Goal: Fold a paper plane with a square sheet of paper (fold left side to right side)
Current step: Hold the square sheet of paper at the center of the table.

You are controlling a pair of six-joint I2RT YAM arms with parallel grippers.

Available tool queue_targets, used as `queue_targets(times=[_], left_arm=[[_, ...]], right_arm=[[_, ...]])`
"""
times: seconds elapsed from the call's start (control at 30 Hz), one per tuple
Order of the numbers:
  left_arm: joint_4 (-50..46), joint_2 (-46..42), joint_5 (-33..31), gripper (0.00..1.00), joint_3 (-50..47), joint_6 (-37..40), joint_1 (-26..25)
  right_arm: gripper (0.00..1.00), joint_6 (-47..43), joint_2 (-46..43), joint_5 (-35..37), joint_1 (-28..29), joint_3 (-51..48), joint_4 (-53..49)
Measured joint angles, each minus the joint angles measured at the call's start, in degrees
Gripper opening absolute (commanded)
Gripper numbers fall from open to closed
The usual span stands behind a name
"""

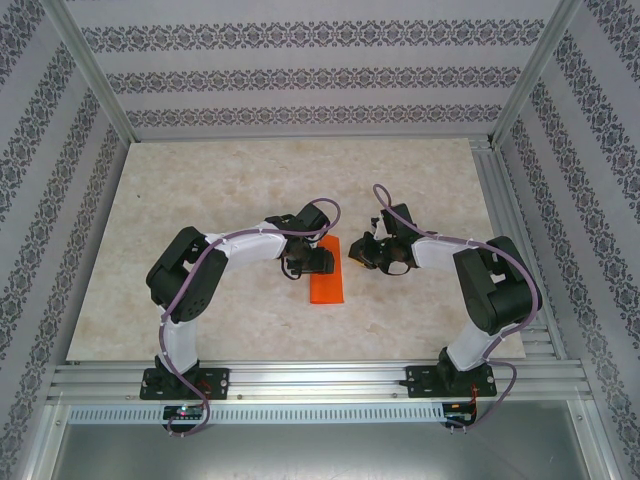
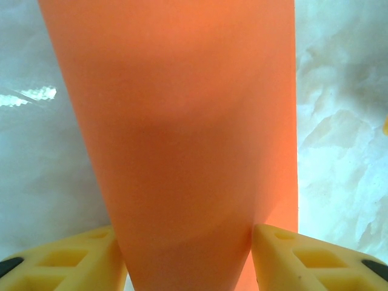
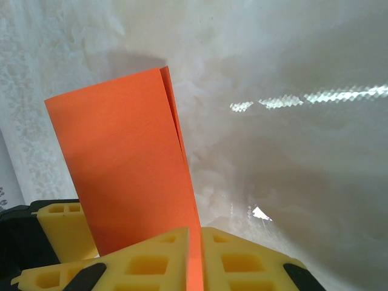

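Because the square sheet of paper (image 1: pixel 327 276), lying mid-worktop, is thin, limp and easily creased, take it by an edge: right pincer (image 3: pixel 194 242) is just short of one; left pincer (image 2: pixel 185 245) straddles it, half-wide.

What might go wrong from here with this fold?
The right gripper is just short of the edge of the folded bright orange paper sheet; a pull by the edge may tear it or slip off. Its layers splay at the far corner, so the crease may set crooked.
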Motion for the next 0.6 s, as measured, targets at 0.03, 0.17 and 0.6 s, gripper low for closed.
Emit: queue_targets(times=[0.03,0.17,0.6], left_arm=[[0.00,0.00,0.00,0.57,0.00,0.02,0.00],[-0.02,0.04,0.00,0.56,0.02,0.17,0.00],[-0.15,0.11,0.00,0.57,0.13,0.17,-0.02]], right_arm=[[0.14,0.00,0.00,0.00,0.09,0.00,0.00],[0.14,0.04,0.00,0.00,0.44,0.00,0.00],[0.12,1.07,2.05,-1.29,4.11,0.81,1.36]])
